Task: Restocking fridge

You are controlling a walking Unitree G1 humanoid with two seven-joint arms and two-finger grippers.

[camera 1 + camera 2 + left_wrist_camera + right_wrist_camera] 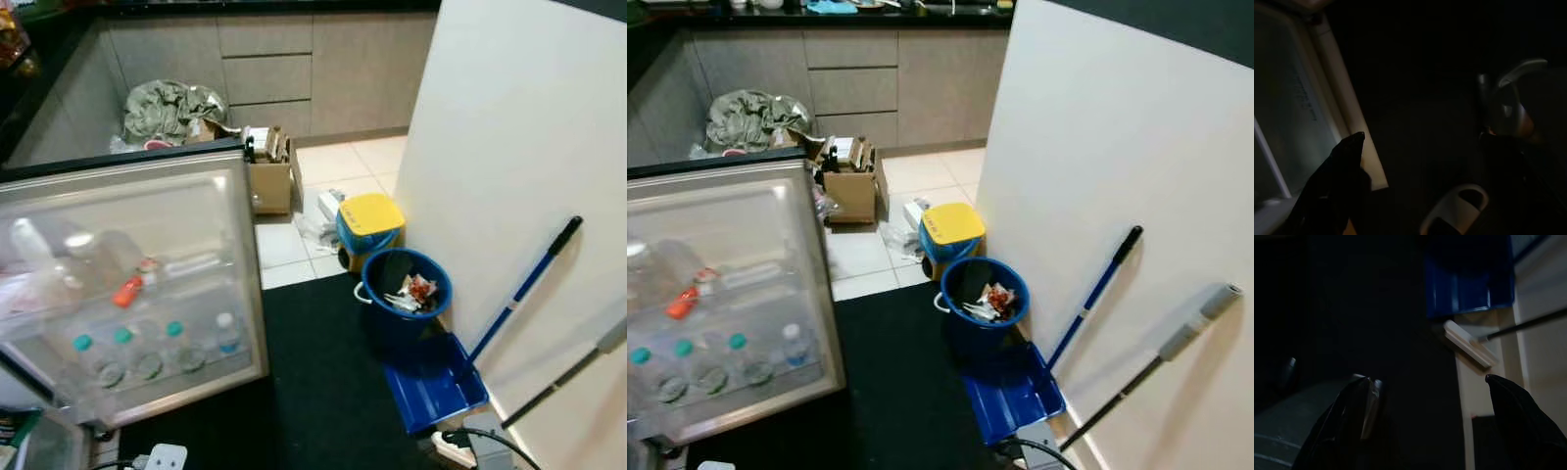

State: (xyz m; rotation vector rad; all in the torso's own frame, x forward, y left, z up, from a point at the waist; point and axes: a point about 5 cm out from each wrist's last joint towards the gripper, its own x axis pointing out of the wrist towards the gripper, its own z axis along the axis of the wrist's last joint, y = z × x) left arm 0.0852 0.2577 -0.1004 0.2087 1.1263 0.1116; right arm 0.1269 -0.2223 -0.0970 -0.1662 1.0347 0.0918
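Observation:
The fridge door (132,284) stands open on the left, and I look down into its clear shelves. The lower shelf holds several bottles, three with teal caps (122,338) and one with a white cap (226,323). An orange-capped bottle (127,291) lies on the shelf above. My left gripper (1425,147) hangs open in the dark beside the door's pale edge (1337,107), holding nothing. My right gripper (1430,382) hangs open over the black mat (1376,308), also holding nothing.
A blue bin (406,294) of rubbish, a blue dustpan (434,382) with its long handle and a grey pole (1176,343) stand along the white panel (519,147) on the right. A yellow-lidded tub (370,223), a cardboard box (270,176) and a power strip (1469,350) sit on the floor.

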